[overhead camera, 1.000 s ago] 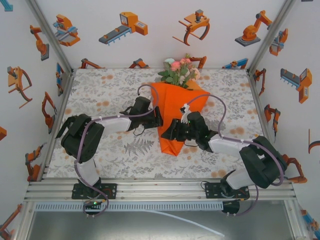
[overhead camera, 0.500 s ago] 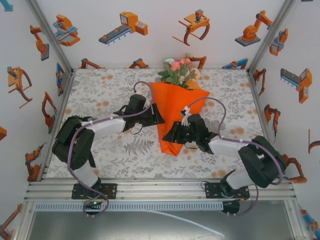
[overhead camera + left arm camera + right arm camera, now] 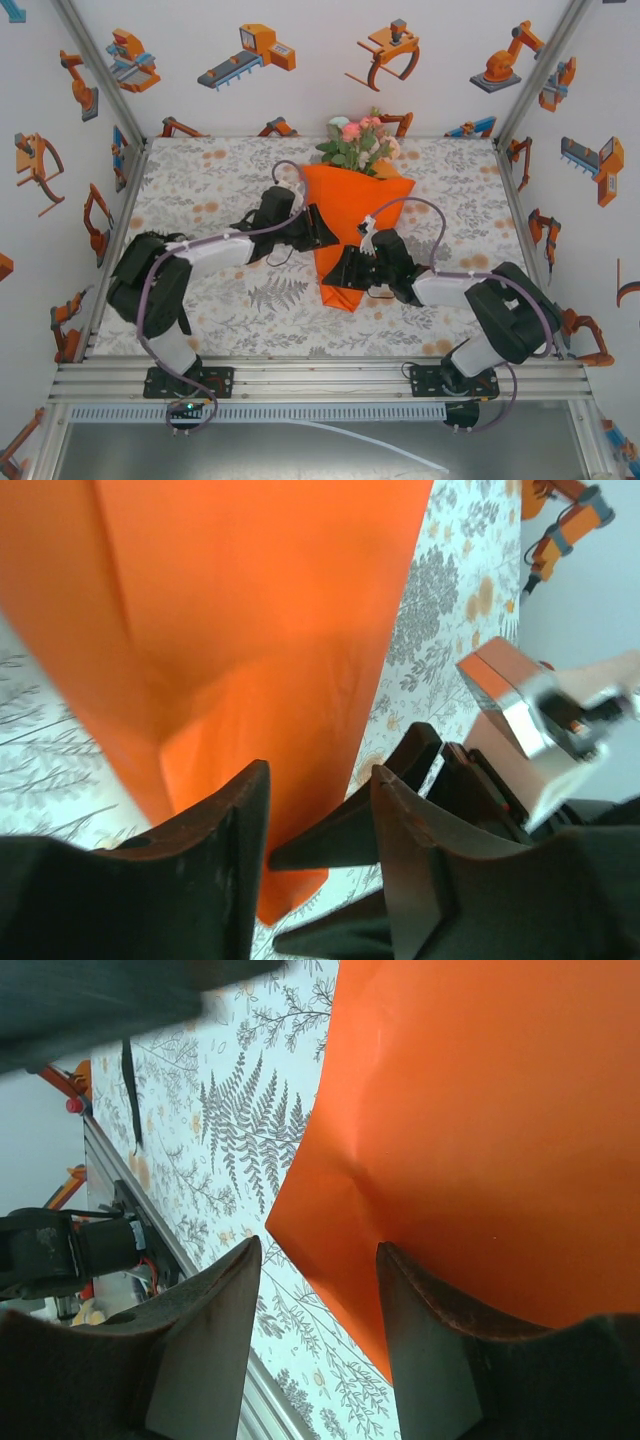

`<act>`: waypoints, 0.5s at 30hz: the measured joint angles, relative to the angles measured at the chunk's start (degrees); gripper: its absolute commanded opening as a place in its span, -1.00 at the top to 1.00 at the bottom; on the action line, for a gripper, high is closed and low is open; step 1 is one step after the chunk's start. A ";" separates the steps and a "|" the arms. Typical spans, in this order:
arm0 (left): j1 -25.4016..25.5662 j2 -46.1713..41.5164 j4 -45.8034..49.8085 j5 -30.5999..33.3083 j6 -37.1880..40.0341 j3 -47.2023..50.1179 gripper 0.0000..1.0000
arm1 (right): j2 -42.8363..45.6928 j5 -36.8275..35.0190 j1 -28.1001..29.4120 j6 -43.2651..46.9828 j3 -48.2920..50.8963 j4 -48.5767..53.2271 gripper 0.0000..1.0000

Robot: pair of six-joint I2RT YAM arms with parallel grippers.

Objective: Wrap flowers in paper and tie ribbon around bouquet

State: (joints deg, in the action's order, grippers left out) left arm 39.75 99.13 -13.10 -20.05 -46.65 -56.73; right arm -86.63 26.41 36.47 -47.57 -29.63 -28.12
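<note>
Table under grey floral-print tablecloth, robot-cartoon walls. One orange paper cone bouquet, pink and peach blooms at wide end. Two claws: left gripper jaws apart, right gripper jaws apart.

- A table under a white cloth printed with grey ferns and orange blossoms.
- An orange paper cone bouquet lies flat mid-table, blooms towards the far edge.
- A thin dark strip on the left arm hangs over the cloth nearby.

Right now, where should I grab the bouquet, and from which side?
Probably the narrow lower end of the bouquet, near its tip, from either side: it lies flat and narrows there, while the flowers crowd its wide far end.
</note>
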 measured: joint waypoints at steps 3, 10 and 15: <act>0.92 4.85 -1.05 -0.81 -2.08 -0.28 0.21 | -0.04 0.57 0.00 -0.20 0.00 -0.20 0.01; 0.17 9.14 -2.58 -0.81 -4.02 -0.02 0.22 | 5.92 0.00 0.00 -0.35 0.39 1.88 0.01; 0.17 9.18 -4.04 -0.81 -3.93 0.72 0.20 | 12.96 -3.39 0.00 0.04 2.89 3.98 0.40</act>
State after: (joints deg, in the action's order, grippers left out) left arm 39.92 108.31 -17.15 -20.86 -50.59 -56.01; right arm -73.67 23.03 36.47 -47.53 -26.74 -24.14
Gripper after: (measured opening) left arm 0.391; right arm 0.386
